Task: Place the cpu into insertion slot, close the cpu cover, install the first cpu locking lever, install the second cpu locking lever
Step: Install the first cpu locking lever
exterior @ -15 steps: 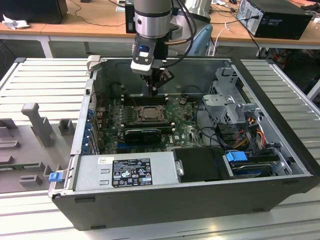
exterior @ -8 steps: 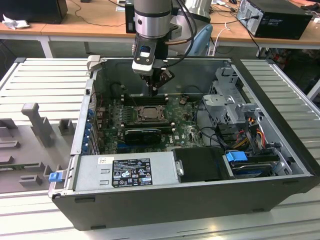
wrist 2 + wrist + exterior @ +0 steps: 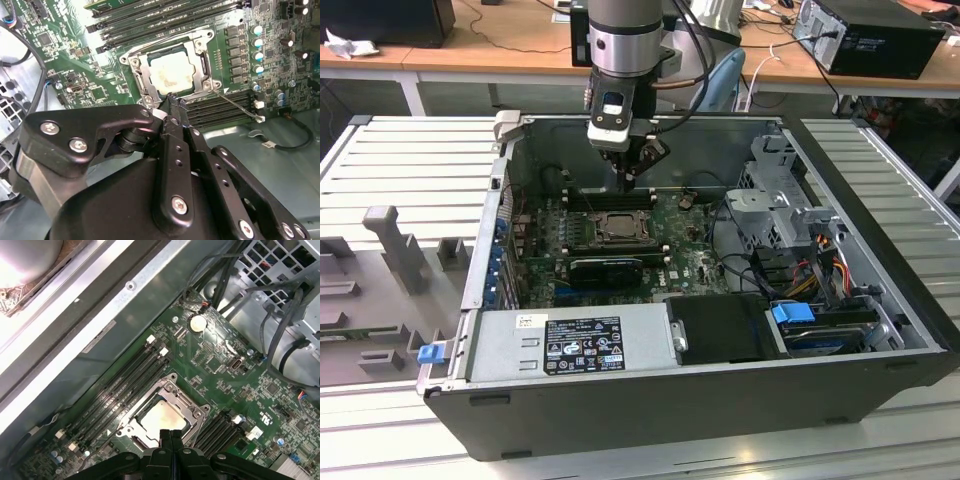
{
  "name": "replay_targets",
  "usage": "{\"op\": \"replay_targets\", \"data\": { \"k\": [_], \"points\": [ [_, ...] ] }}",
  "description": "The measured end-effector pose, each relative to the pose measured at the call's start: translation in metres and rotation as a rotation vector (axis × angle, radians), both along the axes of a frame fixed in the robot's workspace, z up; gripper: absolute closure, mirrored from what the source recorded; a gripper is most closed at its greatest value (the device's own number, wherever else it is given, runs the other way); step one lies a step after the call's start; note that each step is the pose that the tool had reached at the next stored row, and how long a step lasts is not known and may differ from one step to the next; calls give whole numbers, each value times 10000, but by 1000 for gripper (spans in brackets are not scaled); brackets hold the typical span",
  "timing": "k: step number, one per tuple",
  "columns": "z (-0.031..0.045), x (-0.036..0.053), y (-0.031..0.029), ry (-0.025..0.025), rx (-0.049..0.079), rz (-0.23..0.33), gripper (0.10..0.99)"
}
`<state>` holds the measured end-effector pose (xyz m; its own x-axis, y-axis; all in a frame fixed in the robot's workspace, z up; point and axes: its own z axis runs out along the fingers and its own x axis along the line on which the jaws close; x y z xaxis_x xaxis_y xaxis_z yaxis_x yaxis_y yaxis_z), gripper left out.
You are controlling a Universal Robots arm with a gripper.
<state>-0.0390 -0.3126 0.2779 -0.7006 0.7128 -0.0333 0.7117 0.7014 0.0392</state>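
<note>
The fingers [image 3: 176,125] are pressed together and hold nothing. Just ahead of their tip the cover [image 3: 144,75] lies shut over the cpu [image 3: 172,72], which sits in the slot [image 3: 131,61]. A thin wire lever [image 3: 239,106] stands free just beside the tip. Latching it well likely needs a slow, steady push with the closed tip, down and under its hook, without slipping onto the board [image 3: 75,65].

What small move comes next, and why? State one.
Probably ease the shut gripper toward the thin locking lever. The cpu lies seated with the cpu cover down over it, the gripper's tip sits at the cover's edge, and that lever seems to angle out over the memory slots, unlatched.
</note>
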Motion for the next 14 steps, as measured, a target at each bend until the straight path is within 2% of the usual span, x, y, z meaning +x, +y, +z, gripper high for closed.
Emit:
{"op": "replay_targets", "data": {
  "k": [8, 14],
  "points": [
    [0, 0, 0, 1, 0, 1408, 980],
    [-4, -4, 0, 5, 14, 1866, 980]
  ]
}}
